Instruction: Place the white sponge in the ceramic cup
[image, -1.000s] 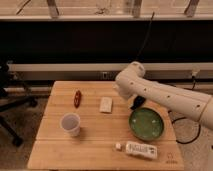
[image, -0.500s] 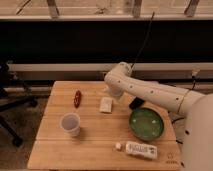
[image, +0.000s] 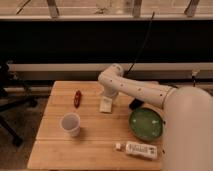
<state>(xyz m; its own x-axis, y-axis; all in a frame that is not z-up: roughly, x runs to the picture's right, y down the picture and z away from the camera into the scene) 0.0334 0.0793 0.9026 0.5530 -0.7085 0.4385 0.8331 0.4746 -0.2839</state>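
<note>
The white sponge (image: 105, 105) lies flat on the wooden table (image: 95, 135), near its middle. My gripper (image: 109, 95) hangs from the white arm directly above the sponge, at or just over its far edge. The ceramic cup (image: 70, 124) stands upright to the front left of the sponge, apart from it and from the gripper.
A green bowl (image: 146, 123) sits at the right. A white labelled bottle (image: 140, 149) lies at the front right edge. A small red object (image: 77, 98) lies at the back left. A dark object (image: 136, 104) sits behind the bowl. A chair base (image: 10, 105) stands left of the table.
The arm has swung left and down over the table, bringing the gripper from right of the sponge to directly above it. Sponge, cup and bowl have not moved.
</note>
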